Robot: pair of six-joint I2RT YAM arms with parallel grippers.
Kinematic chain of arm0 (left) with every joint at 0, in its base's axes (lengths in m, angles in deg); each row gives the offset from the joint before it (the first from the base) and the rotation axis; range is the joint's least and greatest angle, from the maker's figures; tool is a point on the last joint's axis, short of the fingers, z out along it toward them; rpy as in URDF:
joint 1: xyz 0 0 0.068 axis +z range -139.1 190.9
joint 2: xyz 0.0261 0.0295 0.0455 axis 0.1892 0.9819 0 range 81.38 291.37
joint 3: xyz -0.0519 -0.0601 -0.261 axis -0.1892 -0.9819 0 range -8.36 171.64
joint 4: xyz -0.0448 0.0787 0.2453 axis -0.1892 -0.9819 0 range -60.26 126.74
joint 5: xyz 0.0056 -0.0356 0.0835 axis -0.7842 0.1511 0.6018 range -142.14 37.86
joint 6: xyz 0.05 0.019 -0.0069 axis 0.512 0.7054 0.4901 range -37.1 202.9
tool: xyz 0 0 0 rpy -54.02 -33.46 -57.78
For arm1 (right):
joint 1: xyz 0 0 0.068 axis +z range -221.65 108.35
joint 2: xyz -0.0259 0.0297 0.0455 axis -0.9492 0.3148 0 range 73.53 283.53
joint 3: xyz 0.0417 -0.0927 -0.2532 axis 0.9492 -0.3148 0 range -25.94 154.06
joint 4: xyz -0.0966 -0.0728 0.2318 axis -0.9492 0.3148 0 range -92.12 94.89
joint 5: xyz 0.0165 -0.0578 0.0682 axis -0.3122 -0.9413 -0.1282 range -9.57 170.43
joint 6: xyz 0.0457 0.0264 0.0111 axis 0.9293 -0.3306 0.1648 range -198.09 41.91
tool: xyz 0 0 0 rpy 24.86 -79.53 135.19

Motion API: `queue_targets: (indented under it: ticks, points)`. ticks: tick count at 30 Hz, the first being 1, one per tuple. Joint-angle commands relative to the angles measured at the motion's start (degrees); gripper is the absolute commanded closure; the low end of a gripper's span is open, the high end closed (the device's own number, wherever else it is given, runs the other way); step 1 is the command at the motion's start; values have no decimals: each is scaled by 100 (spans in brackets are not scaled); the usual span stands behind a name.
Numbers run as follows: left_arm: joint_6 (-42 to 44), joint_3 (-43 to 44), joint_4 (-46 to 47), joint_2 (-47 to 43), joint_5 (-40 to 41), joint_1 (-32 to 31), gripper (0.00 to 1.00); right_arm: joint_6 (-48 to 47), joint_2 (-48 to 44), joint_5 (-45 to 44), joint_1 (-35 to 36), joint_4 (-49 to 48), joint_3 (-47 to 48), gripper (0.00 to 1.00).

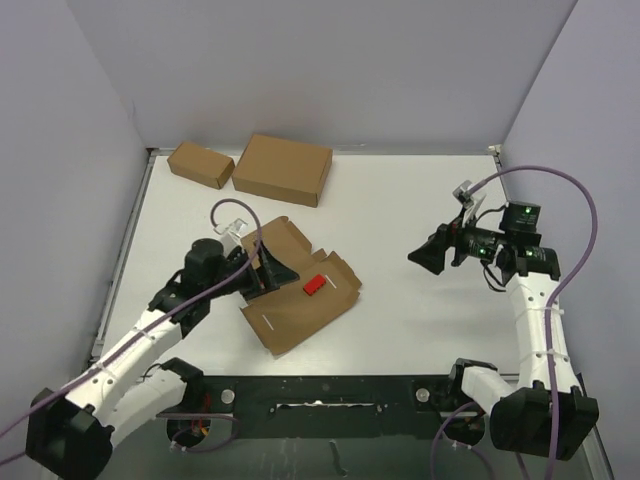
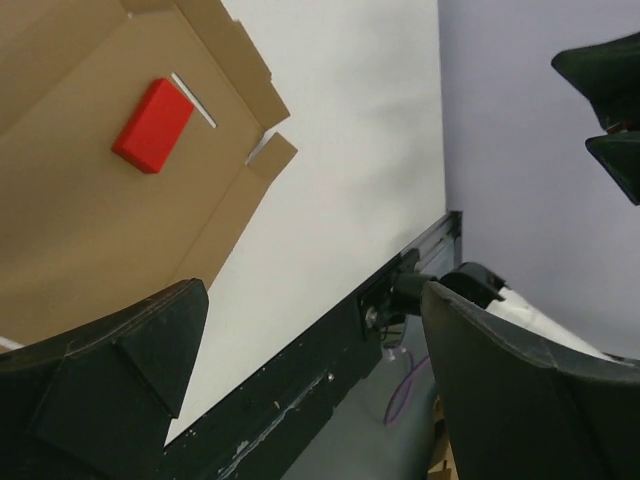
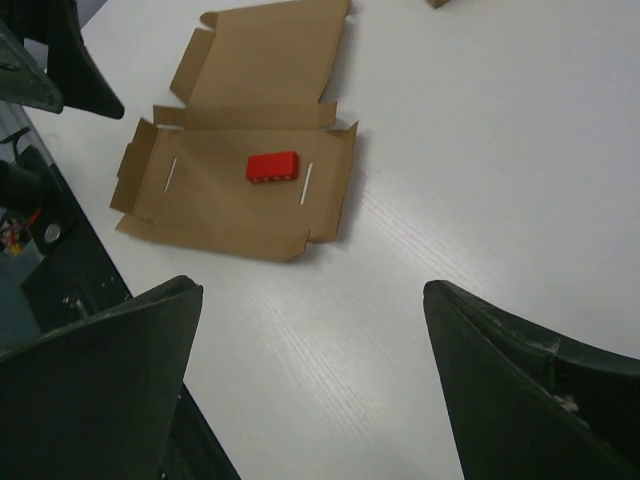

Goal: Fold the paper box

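Paper box (image 1: 300, 305) lies opened out on the surface (image 1: 420, 190) in the top view, a red block (image 1: 314, 285) on it. The left end effector (image 1: 268, 272) is at its left edge and the right end effector (image 1: 428, 255) is well apart. Left wrist view: fingers (image 2: 110, 380) spread wide, holding nothing. Right wrist view: fingers (image 3: 90, 390) equally wide and empty, with the box beyond them.

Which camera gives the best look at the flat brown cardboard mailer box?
The right wrist view: the flat brown cardboard mailer box lies almost whole there, no arm over it. In the top external view the left arm hides part of it; the left wrist view catches only one corner.
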State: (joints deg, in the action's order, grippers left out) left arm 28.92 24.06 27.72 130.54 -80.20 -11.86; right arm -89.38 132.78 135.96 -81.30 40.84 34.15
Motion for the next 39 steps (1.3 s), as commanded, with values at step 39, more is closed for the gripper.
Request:
queue_targets:
  ticks: [39]
  points:
    - [740,281,-206,2082,320,2549,24,-1331,469,775,-272,-892,-1200,2]
